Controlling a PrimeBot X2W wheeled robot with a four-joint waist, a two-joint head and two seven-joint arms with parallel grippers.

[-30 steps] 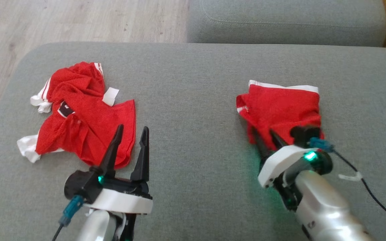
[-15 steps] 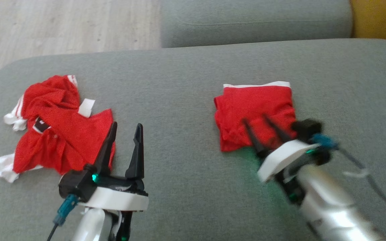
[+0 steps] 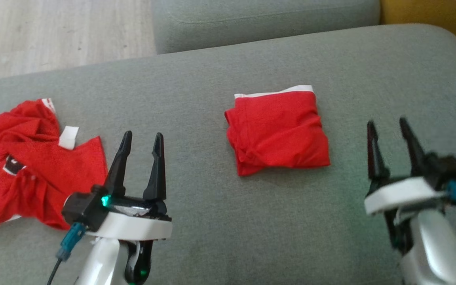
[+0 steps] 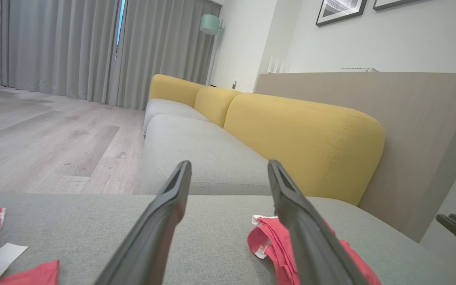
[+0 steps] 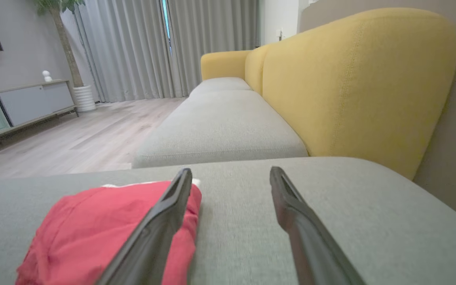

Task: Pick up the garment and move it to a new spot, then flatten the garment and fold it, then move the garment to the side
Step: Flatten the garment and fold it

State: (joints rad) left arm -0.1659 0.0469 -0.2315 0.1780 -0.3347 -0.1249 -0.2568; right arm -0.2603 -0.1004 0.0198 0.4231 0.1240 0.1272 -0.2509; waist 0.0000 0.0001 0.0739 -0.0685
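Grey cushion fabric [image 3: 220, 221] spreads across most of the head view, its far edge curving from the left side up to a rounded corner at the upper right. Beyond that edge lie pale wood floor [image 3: 54, 35] at the upper left, a second grey seat [image 3: 251, 19] at top centre and a strip of yellow backrest [image 3: 430, 12] in the top right corner. The folded red garment [image 3: 277, 132] lies flat just right of centre, a white band along its far edge, with bare cushion on every side of it. A crumpled red garment [image 3: 34, 170] sprawls at the left edge, well apart from the folded one, with a wide open stretch of fabric between them. It carries a white tag [image 3: 68, 137] and a dark patch [image 3: 12, 166] with a white mark too small to read. The left gripper [image 3: 142, 135] sits at lower left with its fingers spread and holding nothing, beside the crumpled garment's near edge. The right gripper [image 3: 386, 122], slightly blurred, stands at the right, also parted and holding nothing, clear of the folded garment. In the right wrist view the folded garment [image 5: 105, 221] lies at lower left, while the cushion ahead of the fingers [image 5: 164, 213] runs bare to its edge.
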